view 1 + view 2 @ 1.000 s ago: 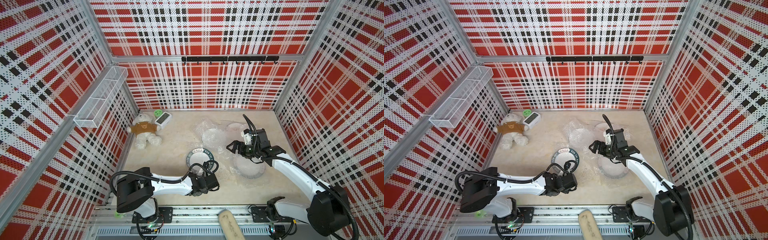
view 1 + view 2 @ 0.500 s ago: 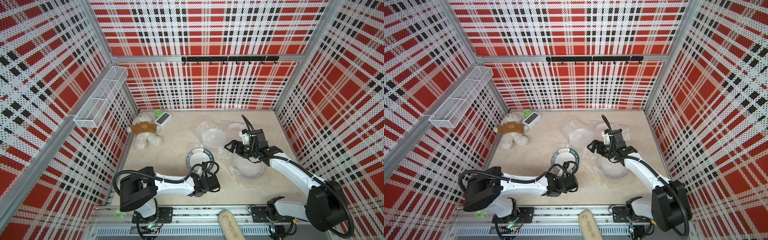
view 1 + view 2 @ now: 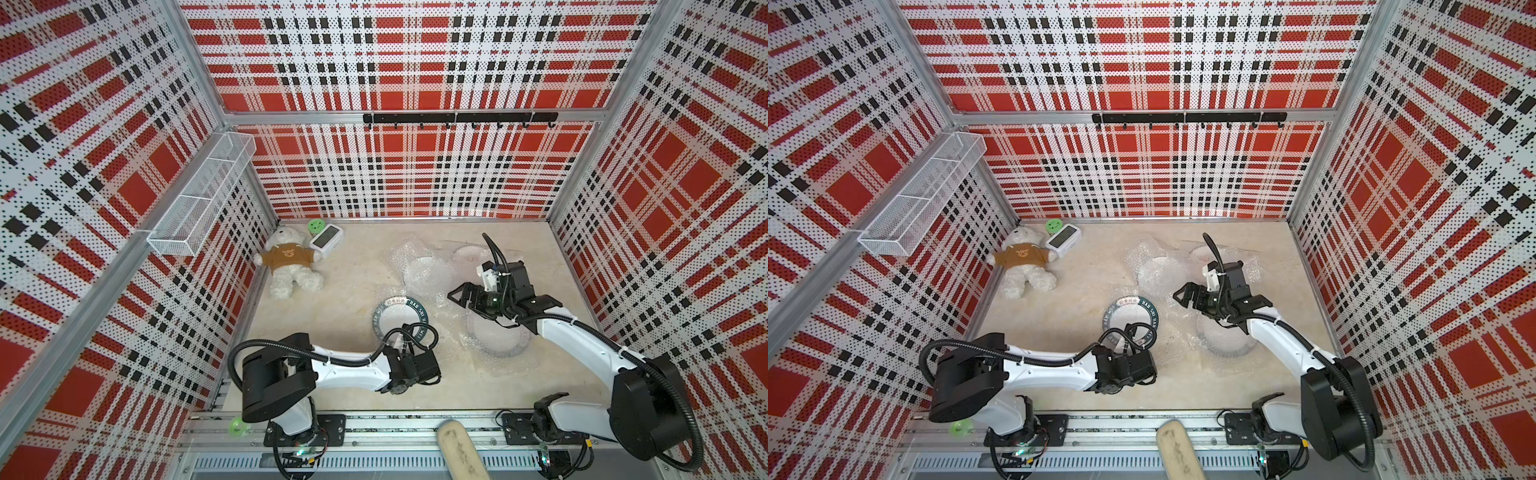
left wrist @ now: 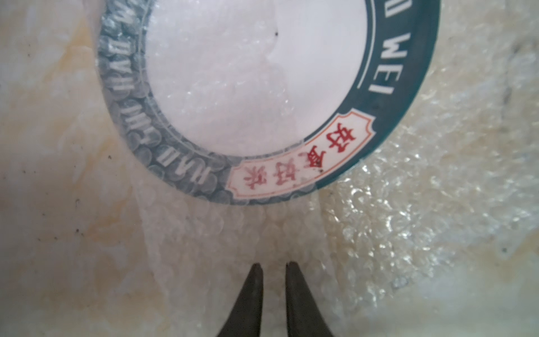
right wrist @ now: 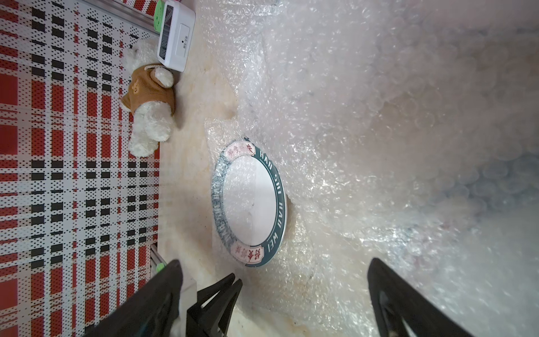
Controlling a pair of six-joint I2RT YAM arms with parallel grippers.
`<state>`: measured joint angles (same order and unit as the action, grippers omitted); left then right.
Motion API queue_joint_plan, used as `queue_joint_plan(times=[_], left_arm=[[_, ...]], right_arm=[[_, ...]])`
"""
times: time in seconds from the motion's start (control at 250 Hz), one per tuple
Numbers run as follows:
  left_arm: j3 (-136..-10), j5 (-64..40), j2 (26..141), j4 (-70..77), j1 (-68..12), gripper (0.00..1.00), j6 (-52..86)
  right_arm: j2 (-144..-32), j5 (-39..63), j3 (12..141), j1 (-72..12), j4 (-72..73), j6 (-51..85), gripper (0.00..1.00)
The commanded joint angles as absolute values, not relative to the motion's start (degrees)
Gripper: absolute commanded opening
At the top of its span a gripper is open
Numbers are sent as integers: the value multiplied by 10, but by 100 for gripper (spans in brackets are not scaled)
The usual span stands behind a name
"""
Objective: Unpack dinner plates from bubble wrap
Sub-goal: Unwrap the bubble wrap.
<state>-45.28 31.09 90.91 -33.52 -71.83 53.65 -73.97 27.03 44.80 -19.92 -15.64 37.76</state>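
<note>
A white dinner plate (image 3: 398,319) (image 3: 1130,316) with a dark lettered rim band lies flat mid-table, half under bubble wrap (image 4: 186,96). My left gripper (image 4: 274,265) (image 5: 230,282) sits at its near edge, nearly shut just over that wrap. A second banded plate (image 3: 496,337) (image 3: 1225,337) lies covered by wrap to the right, under my right arm. Two more wrapped plates (image 3: 428,272) (image 3: 469,253) lie behind. My right gripper (image 3: 460,293) (image 3: 1185,293) (image 5: 274,262) hovers wide open over crumpled bubble wrap (image 5: 379,116), holding nothing.
A teddy bear (image 3: 291,266) and a white clock (image 3: 326,241) lie in the back left corner. A wire basket (image 3: 203,199) hangs on the left wall and a hook rail (image 3: 457,118) on the back wall. A beige handle (image 3: 457,453) pokes in at the front.
My left gripper's jaws have nearly closed over the wrap at the plate's near edge. The right gripper has drifted slightly left, still wide open.
</note>
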Motion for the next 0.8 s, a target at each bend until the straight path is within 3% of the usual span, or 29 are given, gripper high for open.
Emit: queue_joint_plan(times=[0.0,0.092,0.24,0.308,0.796], left_arm=[[-460,341,887,-354,-722,6,557],[-463,343,883,-361,-721,4,563],[-460,318,870,-317,-737,43,515],[-461,310,882,-314,-737,51,517],[-497,297,959,-307,-716,37,526]], right_arm=[[-750,278,445,-202,-125,382,100],[-755,282,445,-203,-119,384,100],[-762,281,448,-205,-116,382,100],[-768,285,451,-205,-116,382,100],[-720,295,416,-228,-156,386,100]])
